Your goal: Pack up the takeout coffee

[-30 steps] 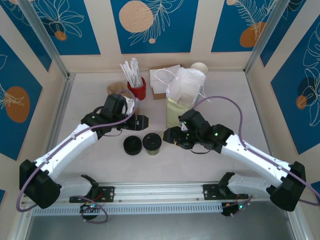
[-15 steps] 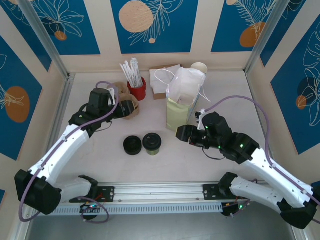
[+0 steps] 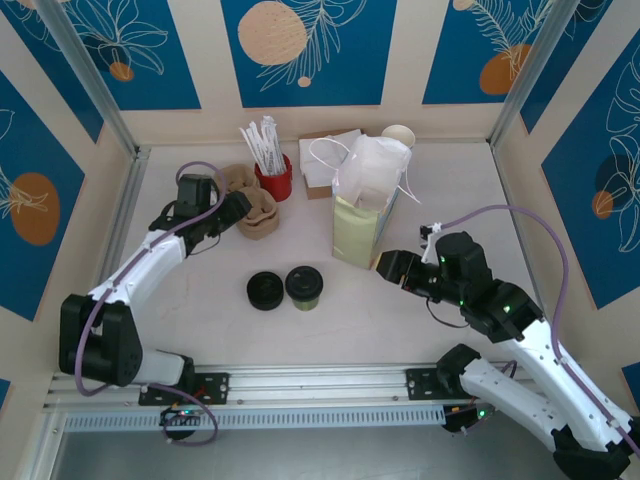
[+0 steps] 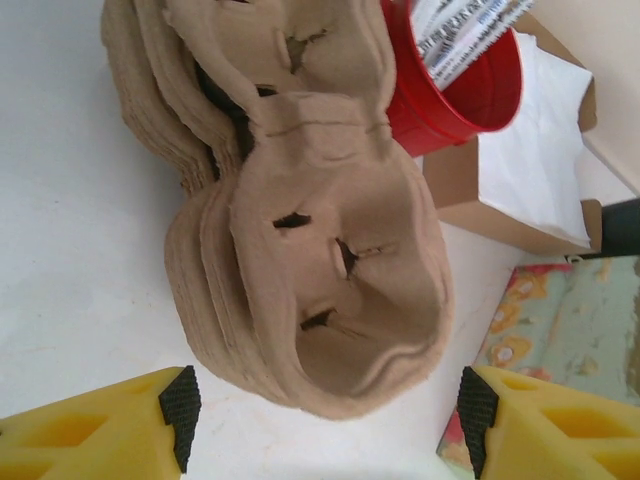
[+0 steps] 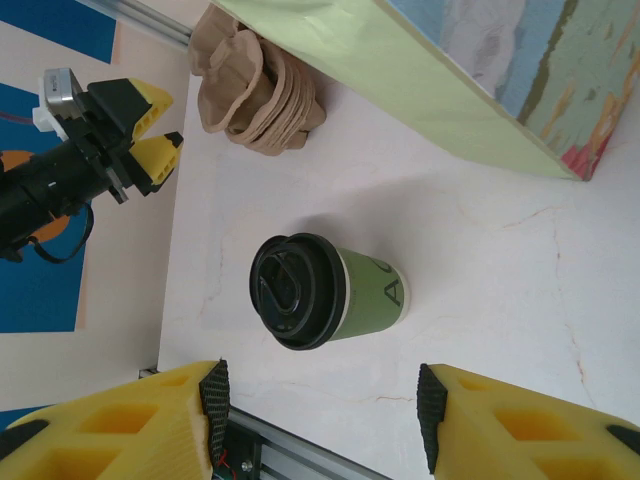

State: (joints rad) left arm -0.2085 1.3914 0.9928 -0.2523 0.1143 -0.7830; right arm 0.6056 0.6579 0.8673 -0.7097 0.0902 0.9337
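I count one lidded coffee cup [image 3: 304,286] at lower centre and one flat black disc [image 3: 265,291] just left of it. One yellow-green paper bag [image 3: 352,232] stands right of centre. Along the top I see one red cup [image 3: 276,182] of stirrers, one napkin box [image 3: 319,186], one stack of white cups [image 3: 398,135] and one stack of pulp carriers [image 3: 252,210]. I cannot tell how many are in either stack.
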